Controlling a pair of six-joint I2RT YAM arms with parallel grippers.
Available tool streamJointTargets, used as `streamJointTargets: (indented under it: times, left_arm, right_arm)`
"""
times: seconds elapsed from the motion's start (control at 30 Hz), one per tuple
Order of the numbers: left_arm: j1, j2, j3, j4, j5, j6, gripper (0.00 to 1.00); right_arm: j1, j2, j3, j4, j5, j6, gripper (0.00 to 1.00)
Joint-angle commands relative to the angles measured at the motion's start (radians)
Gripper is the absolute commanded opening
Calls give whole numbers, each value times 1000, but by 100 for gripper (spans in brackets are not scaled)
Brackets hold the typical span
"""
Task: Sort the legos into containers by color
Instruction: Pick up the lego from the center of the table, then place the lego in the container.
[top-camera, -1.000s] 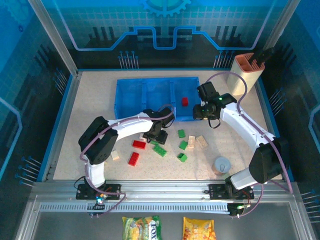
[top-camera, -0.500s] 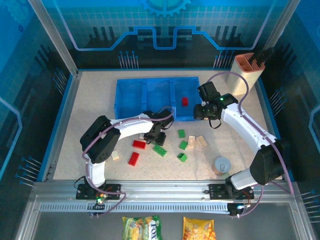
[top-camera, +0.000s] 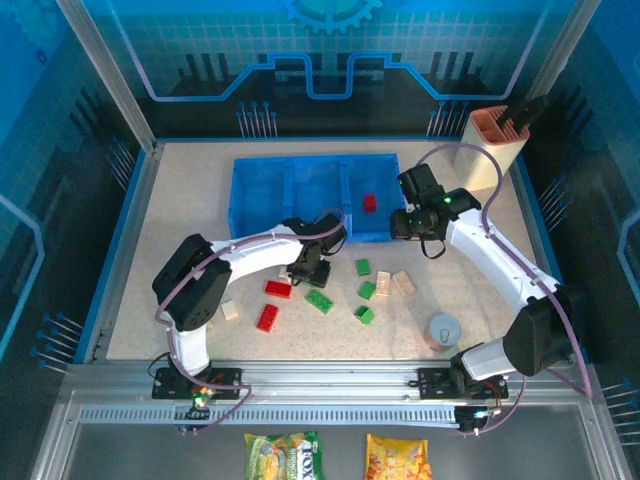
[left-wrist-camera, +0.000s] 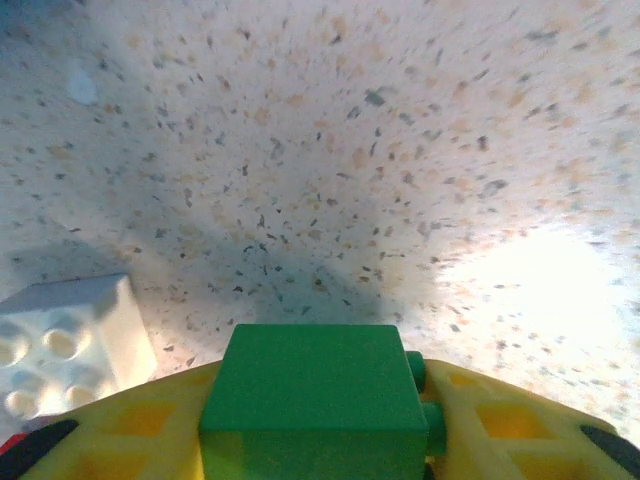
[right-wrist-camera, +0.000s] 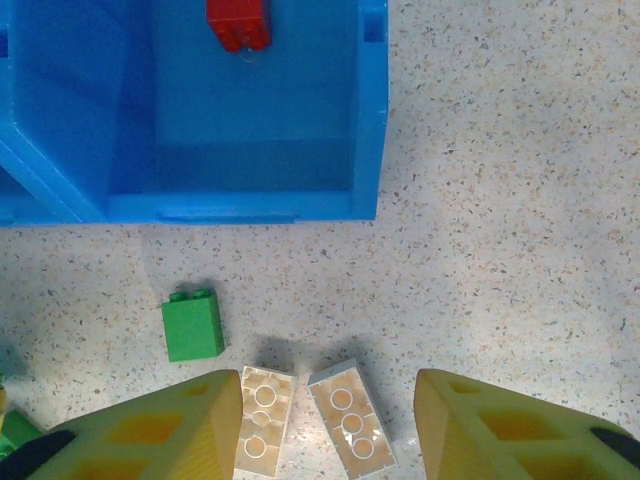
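Note:
My left gripper (top-camera: 310, 266) is low over the table just in front of the blue tray (top-camera: 262, 205), shut on a green brick (left-wrist-camera: 315, 390). A white brick (left-wrist-camera: 65, 345) lies beside it. My right gripper (top-camera: 405, 222) hangs open by the tray's right front corner, above two beige bricks (right-wrist-camera: 262, 420) (right-wrist-camera: 350, 415) and a green brick (right-wrist-camera: 192, 325). One red brick (top-camera: 369, 203) lies in the tray's right compartment (right-wrist-camera: 370, 120). Loose on the table are two red bricks (top-camera: 278, 288) (top-camera: 267, 317), green bricks (top-camera: 320, 300) (top-camera: 364, 314) and beige bricks (top-camera: 230, 311).
A grey round cup (top-camera: 443, 330) stands at the front right near the right arm's base. A tall beige holder with orange inside (top-camera: 490, 148) stands at the back right corner. The tray's left and middle compartments hold nothing.
The left arm's elbow has swung slightly left while its gripper stays near the tray's front. The right gripper has edged a little to the right.

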Motion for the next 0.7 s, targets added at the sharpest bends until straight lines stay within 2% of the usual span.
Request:
streamJointTargets:
  times: [0.0, 0.13, 0.37, 0.67]
  left_arm:
    - [14, -59, 77, -48, -11, -9, 42]
    - [34, -58, 146, -51, -28, -29, 38]
    - [75, 16, 281, -58, -104, -99, 39]
    - [156, 158, 474, -64, -111, -159, 38]
  right_arm:
    - [9, -31, 16, -37, 25, 17, 50]
    - [10, -43, 15, -41, 32, 20, 50]
    - [11, -54, 15, -51, 41, 23, 50]
    - [11, -69, -4, -56, 49, 28, 50]
